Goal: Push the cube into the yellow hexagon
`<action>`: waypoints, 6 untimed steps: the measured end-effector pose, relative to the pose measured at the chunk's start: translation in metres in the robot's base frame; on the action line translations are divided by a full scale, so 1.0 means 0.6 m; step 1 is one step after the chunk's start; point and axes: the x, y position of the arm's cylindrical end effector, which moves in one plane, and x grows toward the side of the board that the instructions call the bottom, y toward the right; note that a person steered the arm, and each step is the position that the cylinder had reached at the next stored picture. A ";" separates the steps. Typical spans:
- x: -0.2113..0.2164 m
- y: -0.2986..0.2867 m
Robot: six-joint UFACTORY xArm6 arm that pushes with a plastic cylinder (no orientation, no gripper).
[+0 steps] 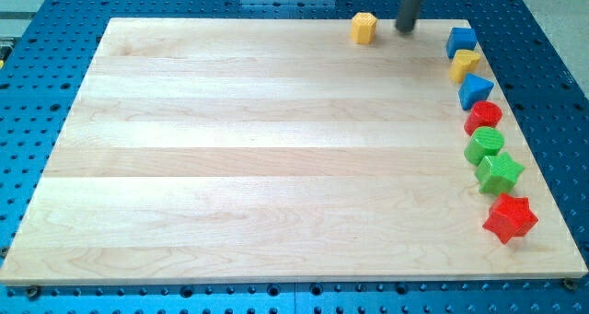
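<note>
The yellow hexagon (364, 27) sits near the board's top edge, right of centre. The blue cube (460, 41) sits at the top right, at the head of a column of blocks. My tip (405, 29) stands on the board between them. It is a little right of the hexagon and left of the cube, and it touches neither.
Below the cube, a column runs down the right edge: a yellow block (465, 64), a blue block (475, 90), a red round block (483, 117), a green round block (484, 145), a green block (500, 172) and a red star (509, 218). The wooden board (258, 167) lies on a blue perforated table.
</note>
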 end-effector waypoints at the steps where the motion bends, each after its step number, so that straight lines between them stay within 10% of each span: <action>1: 0.034 -0.153; 2: 0.056 -0.226; 6: 0.024 0.311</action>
